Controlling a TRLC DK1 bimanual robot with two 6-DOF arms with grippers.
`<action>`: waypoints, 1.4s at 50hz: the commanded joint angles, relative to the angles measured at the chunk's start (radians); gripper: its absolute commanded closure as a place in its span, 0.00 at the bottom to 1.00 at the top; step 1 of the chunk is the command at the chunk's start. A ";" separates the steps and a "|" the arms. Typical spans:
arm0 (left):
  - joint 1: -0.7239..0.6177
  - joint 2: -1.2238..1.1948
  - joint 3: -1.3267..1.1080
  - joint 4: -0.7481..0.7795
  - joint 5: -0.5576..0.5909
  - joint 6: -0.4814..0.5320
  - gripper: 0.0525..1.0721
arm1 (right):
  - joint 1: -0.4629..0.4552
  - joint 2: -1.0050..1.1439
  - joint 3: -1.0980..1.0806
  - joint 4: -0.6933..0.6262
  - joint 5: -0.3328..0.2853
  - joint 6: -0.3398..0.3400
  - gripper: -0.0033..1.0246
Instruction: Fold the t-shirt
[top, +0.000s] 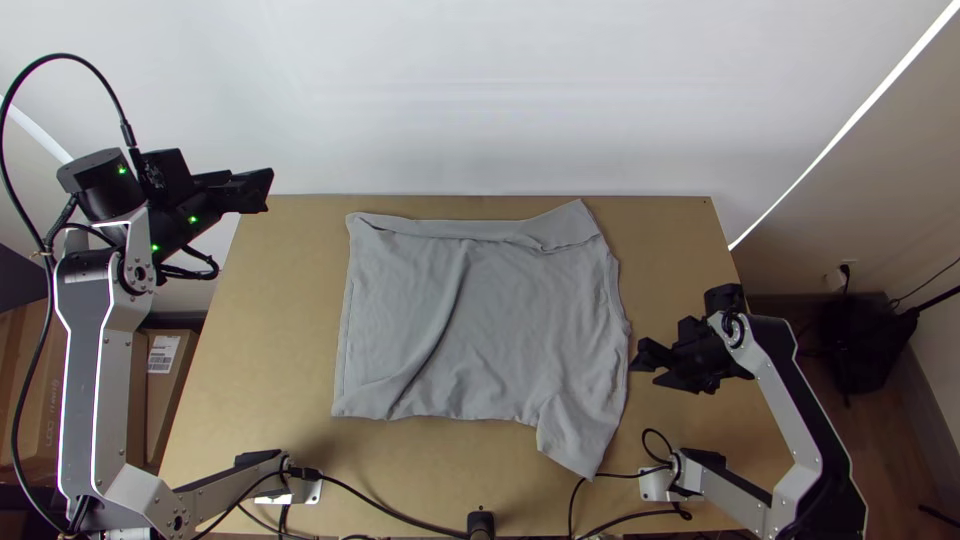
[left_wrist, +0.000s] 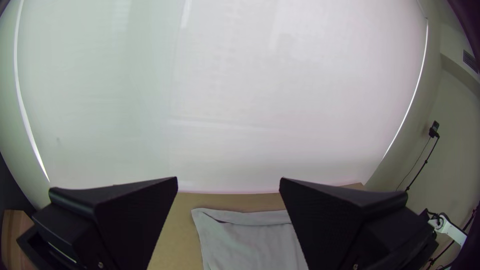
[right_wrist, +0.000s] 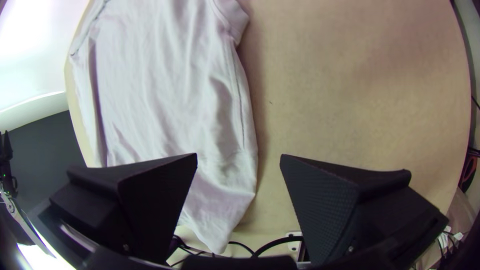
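A light grey cloth t-shirt (top: 500, 320) lies spread near the middle of the light wooden desk (top: 270, 320), a strip folded over along its far edge, a long slanting crease on its left half, and one corner jutting toward the near edge. The black left gripper (top: 266, 192) is by the desk's far left corner, well apart from the shirt; the black right gripper (top: 647, 368) is just beside the shirt's right side. Both have their fingers wide apart, gripping nothing.
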 joint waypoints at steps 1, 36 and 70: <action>-0.006 -0.023 -0.001 -0.015 0.013 -0.001 0.04 | -0.009 0.041 -0.057 -0.015 -0.007 -0.069 0.31; -0.008 -0.040 -0.005 -0.048 0.013 -0.001 0.04 | 0.083 0.216 -0.112 0.088 -0.011 -0.086 0.33; -0.019 -0.023 -0.142 -0.506 0.013 0.505 0.05 | 0.178 0.167 -0.142 0.243 0.041 -0.083 0.97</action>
